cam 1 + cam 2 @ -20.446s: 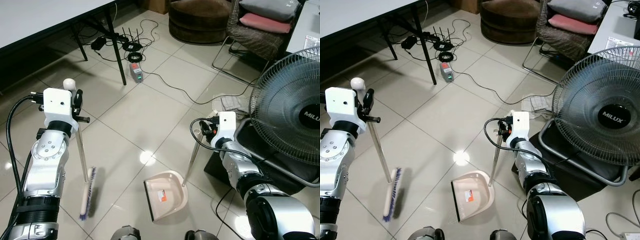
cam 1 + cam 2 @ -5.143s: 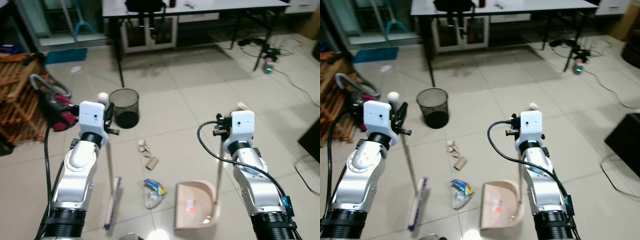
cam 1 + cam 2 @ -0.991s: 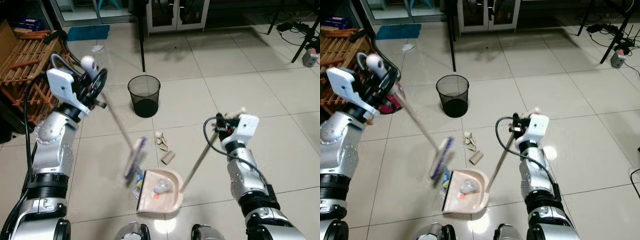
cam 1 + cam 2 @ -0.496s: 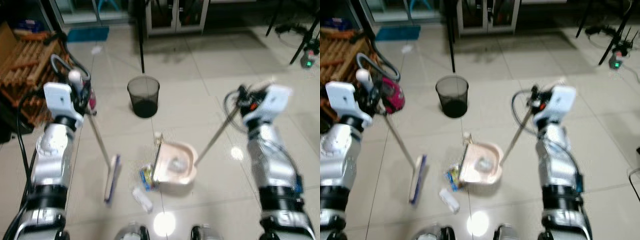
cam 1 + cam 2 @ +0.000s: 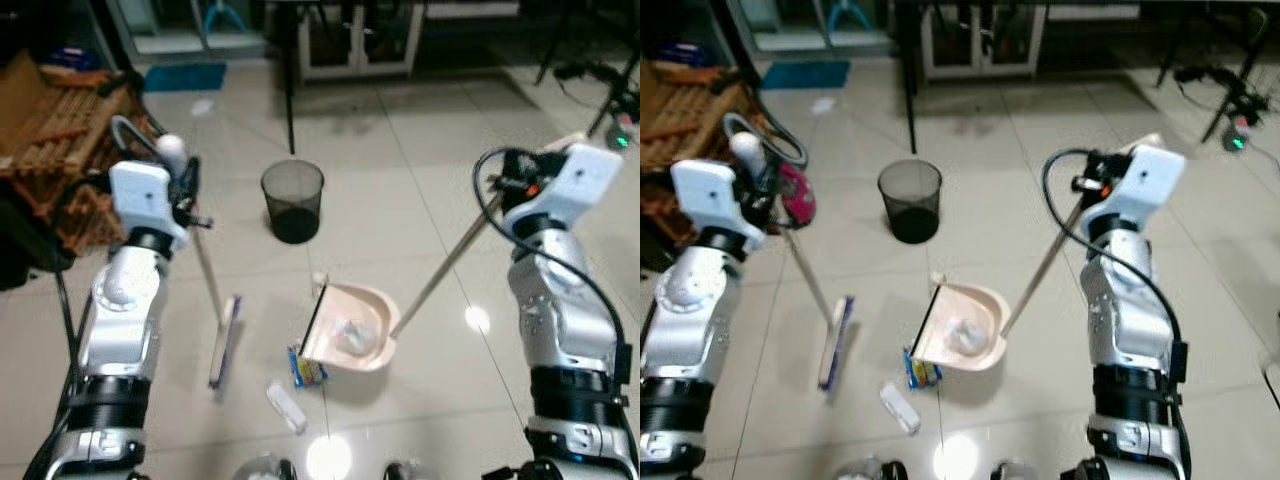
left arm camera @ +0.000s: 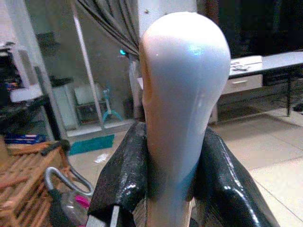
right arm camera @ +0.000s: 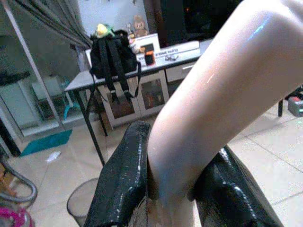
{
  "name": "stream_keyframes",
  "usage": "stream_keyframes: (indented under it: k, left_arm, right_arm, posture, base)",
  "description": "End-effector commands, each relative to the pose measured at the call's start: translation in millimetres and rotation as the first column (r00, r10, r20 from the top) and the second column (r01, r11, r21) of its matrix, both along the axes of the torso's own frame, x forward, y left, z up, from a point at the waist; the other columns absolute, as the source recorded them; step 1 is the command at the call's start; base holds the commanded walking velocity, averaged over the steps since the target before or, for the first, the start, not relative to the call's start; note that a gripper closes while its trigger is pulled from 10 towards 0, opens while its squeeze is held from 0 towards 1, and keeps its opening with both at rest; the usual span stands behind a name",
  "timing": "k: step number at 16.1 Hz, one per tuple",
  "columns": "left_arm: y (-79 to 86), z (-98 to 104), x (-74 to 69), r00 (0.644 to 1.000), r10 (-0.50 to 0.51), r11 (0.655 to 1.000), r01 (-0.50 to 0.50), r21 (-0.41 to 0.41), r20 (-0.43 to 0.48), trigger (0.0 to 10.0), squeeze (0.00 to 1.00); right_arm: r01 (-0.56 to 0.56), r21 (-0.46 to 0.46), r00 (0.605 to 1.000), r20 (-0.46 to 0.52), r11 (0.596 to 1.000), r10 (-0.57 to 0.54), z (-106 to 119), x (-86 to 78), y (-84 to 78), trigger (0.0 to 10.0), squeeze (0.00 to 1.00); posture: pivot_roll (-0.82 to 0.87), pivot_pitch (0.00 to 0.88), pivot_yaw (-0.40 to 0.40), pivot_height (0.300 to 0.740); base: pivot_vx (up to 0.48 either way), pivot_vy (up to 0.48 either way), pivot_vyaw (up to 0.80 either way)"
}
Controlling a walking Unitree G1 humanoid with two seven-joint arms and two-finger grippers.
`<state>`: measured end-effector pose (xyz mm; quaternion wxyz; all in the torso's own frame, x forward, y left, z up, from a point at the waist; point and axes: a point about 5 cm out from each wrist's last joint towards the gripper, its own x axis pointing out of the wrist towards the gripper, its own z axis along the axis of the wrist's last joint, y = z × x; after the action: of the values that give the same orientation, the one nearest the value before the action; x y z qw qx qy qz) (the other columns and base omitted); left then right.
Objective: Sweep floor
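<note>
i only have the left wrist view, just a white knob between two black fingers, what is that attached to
Observer: It tops the broom handle; the left end effector is shut on it.
Operator: is the brush on the floor
Observer: Looks so, on the tiles left of the dustpan.
Operator: who holds the dustpan
Observer: The right end effector, shut on its long handle; the pan is tilted with a pale lump inside.
Operator: anything left to sweep
Observer: A wrapper and a white piece lie below the pan.
</note>
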<state>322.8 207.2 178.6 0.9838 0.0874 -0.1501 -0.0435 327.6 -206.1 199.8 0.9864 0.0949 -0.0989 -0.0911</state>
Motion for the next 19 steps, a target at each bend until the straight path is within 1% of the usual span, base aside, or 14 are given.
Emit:
stream_keyframes:
  k: [1, 3, 5, 12, 19]
  left_arm:
    - [1.3, 9.7, -0.7, 0.999, 0.019, 0.999, -0.02, 0.025, 0.031, 10.0, 0.0]
    - [-1.0, 10.6, -0.6, 0.999, 0.01, 0.999, -0.011, 0.033, 0.031, 10.0, 0.0]
    - [-1.6, 10.7, -0.7, 0.999, 0.011, 0.999, -0.012, 0.033, 0.03, 10.0, 0.0]
    - [-5.9, 9.9, -0.4, 1.0, -0.002, 1.0, 0.002, 0.027, 0.021, 10.0, 0.0]
    - [-7.4, 7.4, -0.7, 1.0, -0.01, 1.0, 0.01, 0.029, 0.008, 10.0, 0.0]
  right_arm:
    - [0.008, 0.017, 0.996, 0.094, 1.0, -0.009, 26.0, -0.3, 0.8, 10.0, 0.0]
    - [0.037, 0.047, 0.994, 0.103, 0.998, -0.042, 29.6, -1.6, -4.6, 10.0, 0.0]
    - [0.049, 0.052, 0.992, 0.11, 0.997, -0.055, 33.7, -2.5, -7.4, 10.0, 0.0]
    - [0.049, 0.061, 0.987, 0.147, 0.997, -0.057, 46.9, -1.5, -7.3, 10.0, 0.0]
    - [0.057, 0.088, 0.979, 0.191, 0.995, -0.073, 63.0, 2.2, -13.3, 10.0, 0.0]
  posture:
    - [-0.11, 0.0, 0.072, 0.74]
    - [-0.11, 0.0, 0.072, 0.74]
    - [-0.11, 0.0, 0.072, 0.74]
    - [-0.11, 0.0, 0.075, 0.74]
    - [-0.11, 0.0, 0.074, 0.74]
  base:
    - [0.394, 0.0, 0.8]
    - [0.414, 0.0, 0.0]
    - [0.435, 0.0, 0.0]
    - [0.466, 0.0, 0.0]
    - [0.469, 0.0, 0.0]
